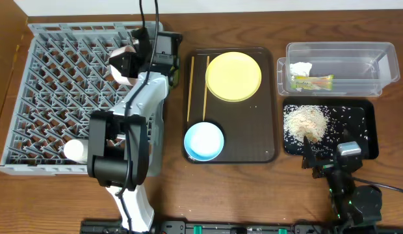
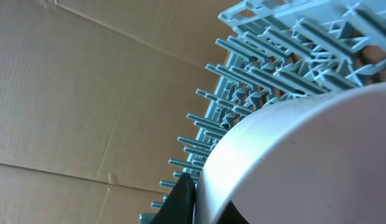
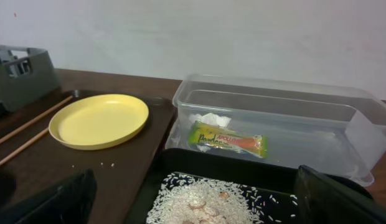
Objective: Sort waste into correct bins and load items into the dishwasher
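Evidently the white bowl, stiff and slick, is clamped at its rim by the left gripper; the right gripper is spread.

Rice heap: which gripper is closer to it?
Right. Right gripper is right beside the rice heap; left gripper holds a white bowl over the grey rack, far across.

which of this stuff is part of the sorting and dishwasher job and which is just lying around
Job: dish rack, white bowl, yellow plate, blue bowl, chopsticks, wrapper, tissue, rice scraps, clear tub, black tray.

Just lying about: brown serving tray, table.
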`<action>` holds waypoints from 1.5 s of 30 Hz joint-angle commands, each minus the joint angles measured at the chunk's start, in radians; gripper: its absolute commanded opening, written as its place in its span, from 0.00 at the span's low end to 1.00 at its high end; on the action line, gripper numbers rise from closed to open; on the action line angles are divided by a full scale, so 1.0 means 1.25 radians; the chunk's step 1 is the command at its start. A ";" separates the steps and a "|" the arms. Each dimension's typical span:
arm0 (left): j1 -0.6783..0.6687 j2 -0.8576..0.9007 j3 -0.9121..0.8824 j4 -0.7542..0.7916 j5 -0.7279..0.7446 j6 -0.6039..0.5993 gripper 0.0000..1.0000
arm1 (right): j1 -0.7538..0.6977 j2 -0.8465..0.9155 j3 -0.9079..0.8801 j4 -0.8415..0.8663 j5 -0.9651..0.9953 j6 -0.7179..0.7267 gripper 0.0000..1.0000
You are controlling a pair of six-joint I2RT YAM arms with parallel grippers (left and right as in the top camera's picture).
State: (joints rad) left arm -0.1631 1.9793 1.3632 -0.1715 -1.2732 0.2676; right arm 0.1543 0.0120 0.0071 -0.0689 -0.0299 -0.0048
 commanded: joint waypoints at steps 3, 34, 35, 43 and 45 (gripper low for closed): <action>-0.011 0.037 -0.011 -0.002 0.003 0.007 0.08 | -0.002 -0.001 -0.001 -0.002 -0.001 0.006 0.99; -0.131 -0.301 -0.078 -0.594 1.101 -0.491 0.55 | -0.002 -0.001 -0.001 -0.002 -0.001 0.006 0.99; -0.131 -0.296 -0.099 -0.584 1.127 -0.491 0.53 | -0.002 -0.001 -0.001 -0.002 -0.001 0.006 0.99; -0.133 -0.241 -0.291 -0.436 1.185 -0.492 0.48 | -0.002 -0.001 -0.001 -0.002 -0.001 0.006 0.99; -0.139 -0.214 -0.318 -0.392 1.281 -0.491 0.43 | -0.002 -0.001 -0.001 -0.002 -0.001 0.006 0.99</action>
State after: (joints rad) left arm -0.3264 1.6684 1.0080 -0.7094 0.1764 -0.3374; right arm 0.1543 0.0128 0.0071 -0.0689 -0.0299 -0.0048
